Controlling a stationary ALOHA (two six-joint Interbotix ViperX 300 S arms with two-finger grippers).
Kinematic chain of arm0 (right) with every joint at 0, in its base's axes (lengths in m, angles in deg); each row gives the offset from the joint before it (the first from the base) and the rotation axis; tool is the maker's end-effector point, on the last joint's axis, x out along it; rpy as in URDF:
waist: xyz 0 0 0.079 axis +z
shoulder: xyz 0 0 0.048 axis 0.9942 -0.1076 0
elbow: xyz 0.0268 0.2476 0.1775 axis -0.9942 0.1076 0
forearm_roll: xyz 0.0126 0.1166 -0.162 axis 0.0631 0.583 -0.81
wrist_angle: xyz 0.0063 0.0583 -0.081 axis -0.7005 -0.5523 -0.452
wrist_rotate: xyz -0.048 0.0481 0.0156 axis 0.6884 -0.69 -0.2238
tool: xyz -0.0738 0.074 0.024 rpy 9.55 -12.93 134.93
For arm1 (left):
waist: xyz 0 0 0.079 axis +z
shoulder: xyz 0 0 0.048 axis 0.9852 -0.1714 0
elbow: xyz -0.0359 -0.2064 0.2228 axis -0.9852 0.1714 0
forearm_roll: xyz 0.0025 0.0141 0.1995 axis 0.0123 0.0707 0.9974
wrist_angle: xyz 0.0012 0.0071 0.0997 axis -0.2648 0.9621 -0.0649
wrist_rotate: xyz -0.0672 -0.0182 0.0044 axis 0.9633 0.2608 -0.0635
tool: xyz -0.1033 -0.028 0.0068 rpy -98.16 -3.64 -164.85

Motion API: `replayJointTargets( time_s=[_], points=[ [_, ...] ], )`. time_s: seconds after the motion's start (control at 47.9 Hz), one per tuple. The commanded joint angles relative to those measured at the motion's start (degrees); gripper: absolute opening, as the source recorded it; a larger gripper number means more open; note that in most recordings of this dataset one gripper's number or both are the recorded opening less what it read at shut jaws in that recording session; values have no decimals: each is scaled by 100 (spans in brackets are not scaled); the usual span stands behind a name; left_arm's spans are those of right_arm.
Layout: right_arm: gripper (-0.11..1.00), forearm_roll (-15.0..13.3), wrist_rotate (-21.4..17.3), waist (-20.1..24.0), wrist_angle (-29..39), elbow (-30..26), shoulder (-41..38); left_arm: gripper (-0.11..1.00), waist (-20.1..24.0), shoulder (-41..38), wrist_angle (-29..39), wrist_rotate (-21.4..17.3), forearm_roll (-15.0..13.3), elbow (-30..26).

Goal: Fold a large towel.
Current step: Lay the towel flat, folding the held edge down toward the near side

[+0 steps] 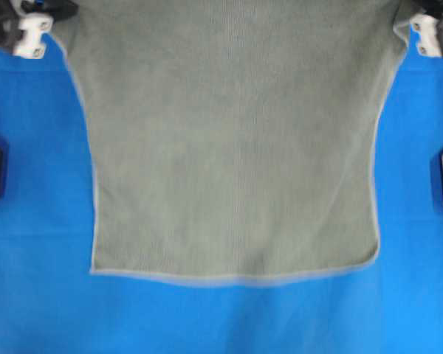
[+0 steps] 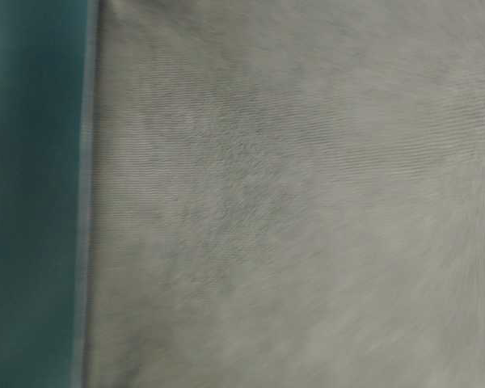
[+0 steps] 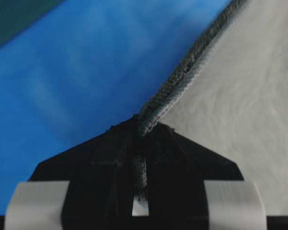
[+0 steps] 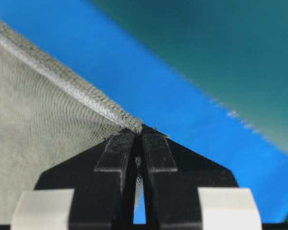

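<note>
- Towel (image 1: 232, 147) hangs spread between both arms over the blue sheet (image 1: 37, 295), its lower hem resting on the sheet.
- Left gripper (image 3: 140, 125) is clamped on the towel's hem at one upper corner.
- Right gripper (image 4: 140, 128) pinches the other upper corner.

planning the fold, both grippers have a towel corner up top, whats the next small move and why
Probably carry both corners together toward the near hem. The left gripper and right gripper are each shut on the towel edge, and the cloth hangs spread between them over the blue sheet, with the near end still lying flat.
</note>
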Motion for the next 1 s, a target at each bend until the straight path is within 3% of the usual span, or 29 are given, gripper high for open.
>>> replayJointTargets(
  time_s=[0.0, 0.188, 0.397, 0.502, 0.669, 0.815, 0.982],
  points=[
    [0, -343, -9, -387, -404, -9, -123, 0, 439, -220, -325, -483, 18, -70],
    [0, -773, 18, -905, -1090, 0, -272, 0, 800, -668, -756, -1485, -35, -255],
    [0, -694, 9, -905, -1178, 220, -220, 0, 598, -659, -642, -1459, -88, -88],
    [0, -439, 62, -606, -976, 563, -70, 0, 123, -501, -545, -1406, -88, 255],
    [0, 202, 149, 475, -492, 1301, 396, 0, -905, -492, -659, -1178, -97, 949],
    [0, 1011, 70, 1397, -308, 1793, 659, 0, -1802, -624, -1230, -571, -97, 1503],
    [0, 1758, 18, 1890, -439, 2197, 404, 0, -2637, -1037, -2021, -35, -88, 1969]
  ],
)
